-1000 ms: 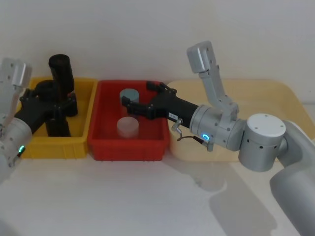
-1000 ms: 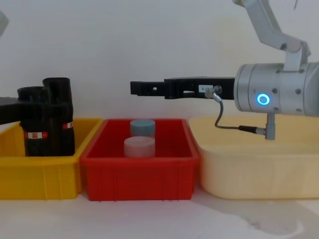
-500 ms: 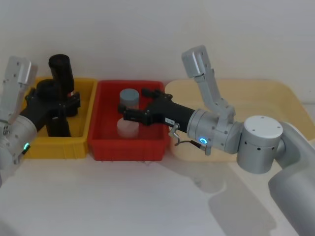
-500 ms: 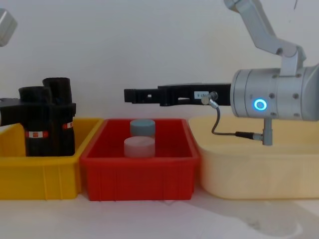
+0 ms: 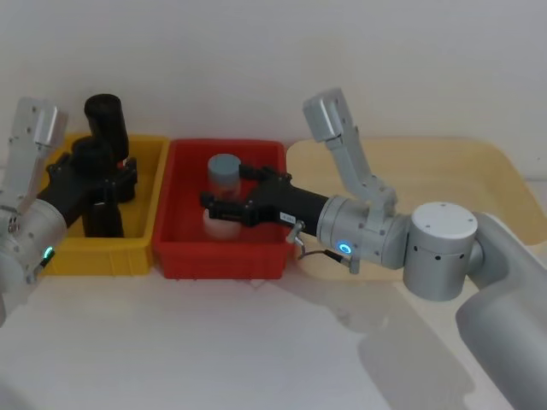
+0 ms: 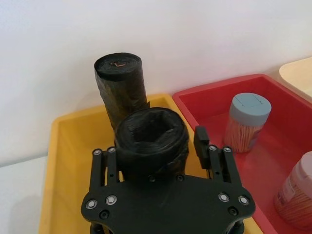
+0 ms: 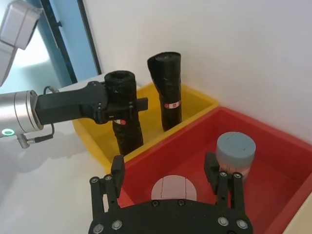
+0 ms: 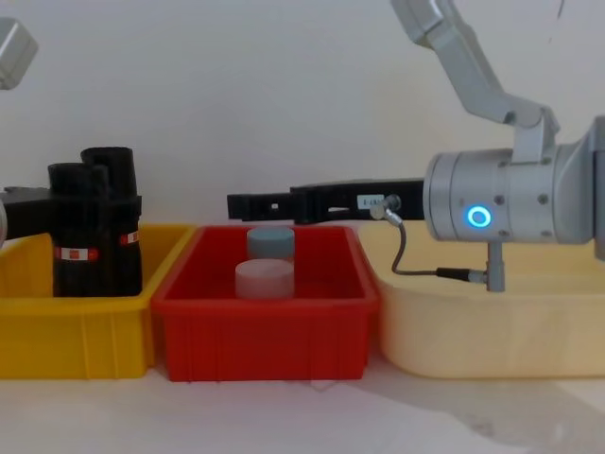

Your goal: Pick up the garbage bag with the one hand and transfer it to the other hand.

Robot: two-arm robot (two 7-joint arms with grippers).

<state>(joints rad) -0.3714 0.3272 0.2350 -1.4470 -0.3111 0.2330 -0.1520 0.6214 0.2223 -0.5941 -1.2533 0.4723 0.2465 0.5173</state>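
The garbage bag is a black roll with a red-and-white label, standing upright in the yellow bin. My left gripper, on the green-lit arm, is open around the roll's upper part. In the right wrist view the garbage bag and the left gripper show from the other side. In the chest view the garbage bag is at the far left. My right gripper, on the blue-lit arm, hangs open above the red bin, pointing towards the yellow bin.
A twin black roll stands behind the first one in the yellow bin. The red bin holds a grey-blue capped canister and a pale capped canister under my right gripper. A beige tray lies to the right.
My right gripper has moved left and a little lower over the red bin, towards the yellow bin. My left gripper and its roll have shifted slightly right.
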